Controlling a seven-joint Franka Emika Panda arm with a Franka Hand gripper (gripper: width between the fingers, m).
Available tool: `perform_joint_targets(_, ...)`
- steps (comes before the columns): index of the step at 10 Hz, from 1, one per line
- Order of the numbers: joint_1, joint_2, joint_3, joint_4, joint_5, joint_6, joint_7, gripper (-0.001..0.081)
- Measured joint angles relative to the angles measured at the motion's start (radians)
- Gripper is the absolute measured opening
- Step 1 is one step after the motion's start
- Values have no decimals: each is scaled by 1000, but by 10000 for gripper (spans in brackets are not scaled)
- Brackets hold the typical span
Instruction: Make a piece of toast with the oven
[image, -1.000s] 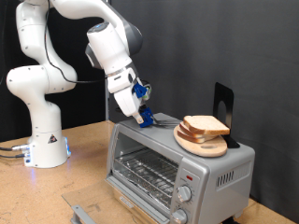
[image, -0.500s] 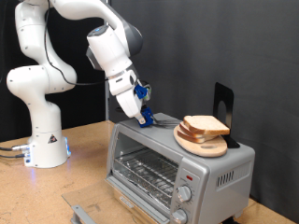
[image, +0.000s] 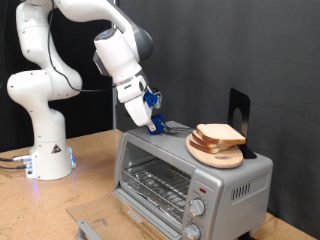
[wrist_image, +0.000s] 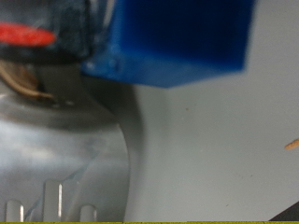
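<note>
On a wooden table (image: 90, 160) before black curtains (image: 250, 50), the hand (image: 157, 126), closed on a spatula, touches the oven (image: 190, 170) top.

The small silver-grey boxy toaster oven (image: 190, 175) sits on the wooden counter (image: 90, 155), to the exterior view's right of the arm's white base (image: 45, 150). On its roof lies a round wooden plate (image: 215, 152) carrying a stack of squarish pale bread slices (image: 220, 135). The hand (image: 158, 127) touches down on the roof, left of the plate.
</note>
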Motion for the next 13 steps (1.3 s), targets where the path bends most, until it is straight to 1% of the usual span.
perform_joint_targets(5, 0, -5, 5, -1, 15, 6, 11, 352)
perform_joint_targets(8, 0, -50, -4, 2, 27, -33, 26, 348)
perform_joint_targets(11, -8, -98, -17, 8, 13, -98, 57, 345)
perform_joint_targets(12, -15, -108, -17, 8, 2, -117, 66, 345)
perform_joint_targets(13, -15, -107, -16, 6, 3, -116, 66, 345)
